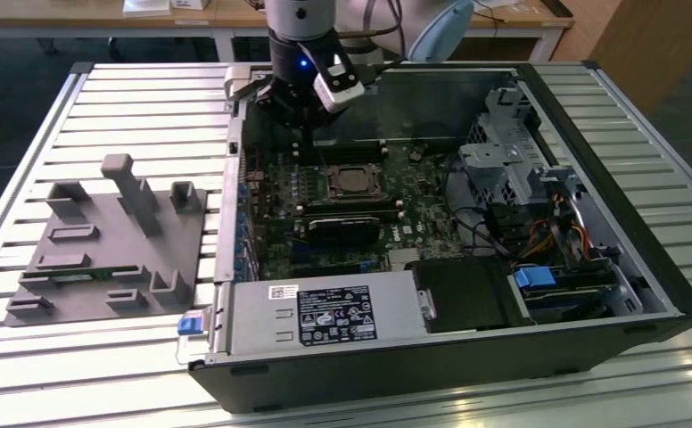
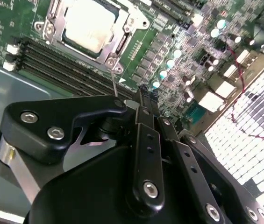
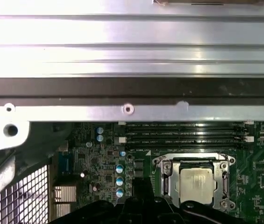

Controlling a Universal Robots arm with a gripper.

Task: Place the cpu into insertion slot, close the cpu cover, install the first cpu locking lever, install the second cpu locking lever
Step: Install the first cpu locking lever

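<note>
The cpu (image 3: 196, 183) is seen seated in the insertion slot (image 1: 333, 182). It is framed by the cpu cover (image 3: 171, 179), which appears to be lowered flat. In the exterior view the gripper (image 1: 300, 125) is poised above the board at 11 o'clock from the slot. The gripper is clenched, holding nothing. The chip is judged light, rigid and fragile underneath, best taken by its edges only.

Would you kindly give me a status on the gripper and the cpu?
Gripper above the board, off the cpu. Cpu seated, cover down around it. Nothing in the way.
</note>
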